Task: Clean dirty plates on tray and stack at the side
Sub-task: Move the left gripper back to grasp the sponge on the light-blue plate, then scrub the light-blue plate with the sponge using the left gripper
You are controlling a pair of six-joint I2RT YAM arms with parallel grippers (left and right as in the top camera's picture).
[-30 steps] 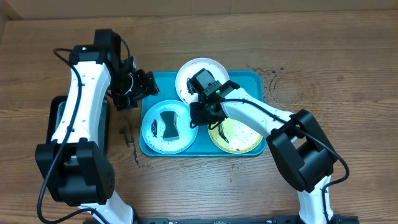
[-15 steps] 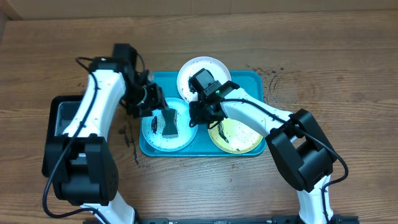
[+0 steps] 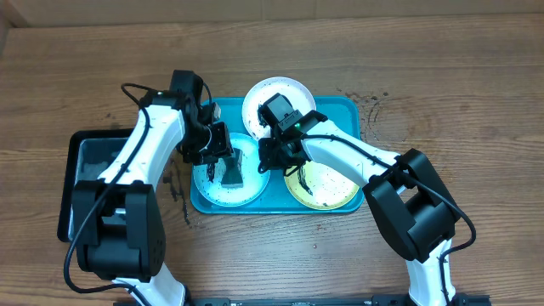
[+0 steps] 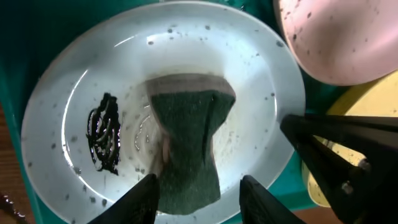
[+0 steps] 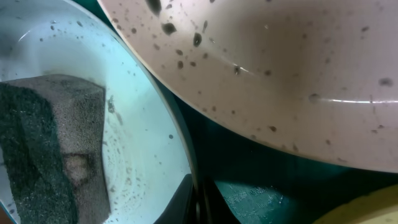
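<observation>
The left gripper [image 4: 199,190] has come down over the sponge [image 4: 186,137]. Its two fingers stand either side of the sponge's near end at the bottom of the left wrist view. They have drawn much closer together in the last second. Both fingers are still above the sponge and a sliver of plate shows beside one, so they do not pinch it yet.

The sponge lies dark side up in the middle of the blue plate [image 4: 74,93]. A black scribbled smear [image 4: 104,140] sits just to its left in that view, still unwiped.

A second ago this arm hung off the tray's upper left corner in the overhead view. It has since swung in over the plate, which we read as the start of scrubbing.

The right gripper [image 5: 196,202] has not moved. It is closed at the blue plate's right-hand rim and seems to nip that rim, which would steady the plate.

All three plates still sit on the tray [image 3: 348,106]. The blue one is at lower left, the white plate [image 3: 263,92] at top centre, and the yellow-green plate [image 3: 331,187] at lower right under the right arm. None is stacked on the table [image 3: 476,102] yet, so we judge the task barely begun. The black tray [image 3: 66,195] sits at the far left.
</observation>
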